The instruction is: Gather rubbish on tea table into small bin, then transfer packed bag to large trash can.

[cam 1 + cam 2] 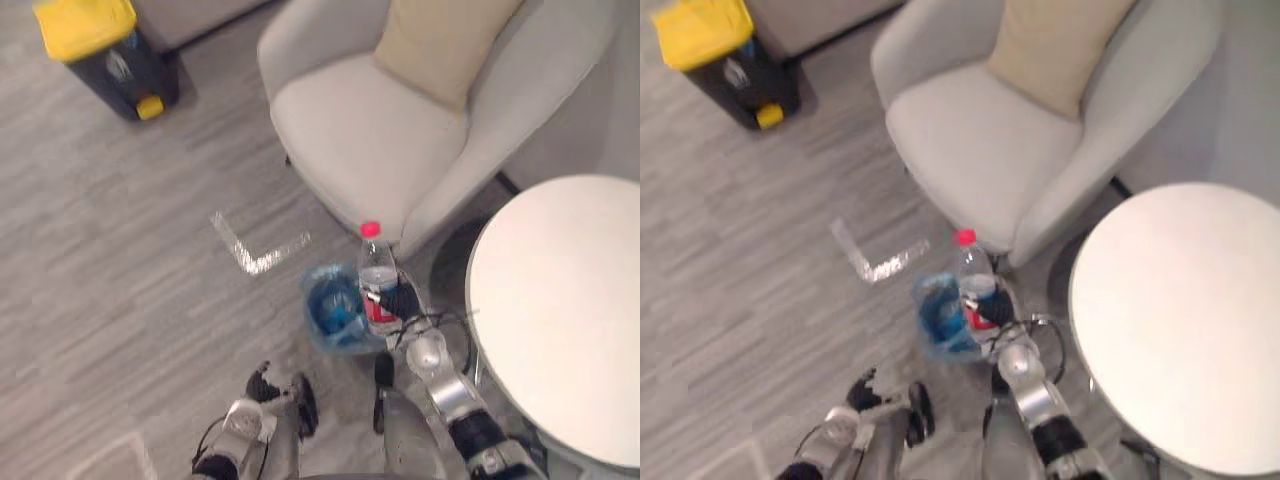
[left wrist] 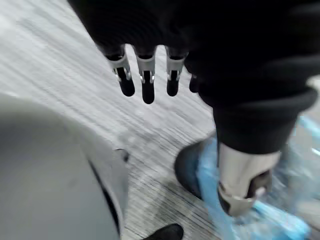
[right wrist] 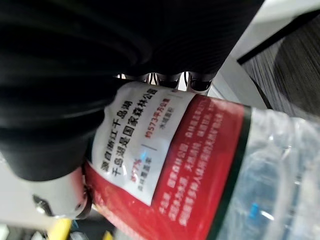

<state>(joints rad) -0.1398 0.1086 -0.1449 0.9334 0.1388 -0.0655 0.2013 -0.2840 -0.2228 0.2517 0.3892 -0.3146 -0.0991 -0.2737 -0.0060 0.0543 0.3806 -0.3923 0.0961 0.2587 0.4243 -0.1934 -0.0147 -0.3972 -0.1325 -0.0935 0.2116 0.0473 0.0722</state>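
Right hand [image 1: 400, 300] grasps the red-labelled water bottle [image 1: 376, 268] upright at the rim of the blue-lined small bin [image 1: 332, 312], on the floor off the round table's [image 1: 560, 300] left edge. Left hand [image 1: 258, 388] is released, empty, near the bin.

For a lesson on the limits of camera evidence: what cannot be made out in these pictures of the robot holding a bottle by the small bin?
1. What lies in the small bin: too small in the eye views, partly covered by the water bottle in the right hand, blurred in the left wrist view.
2. The round table's right side: cut off by the edge of both eye views.
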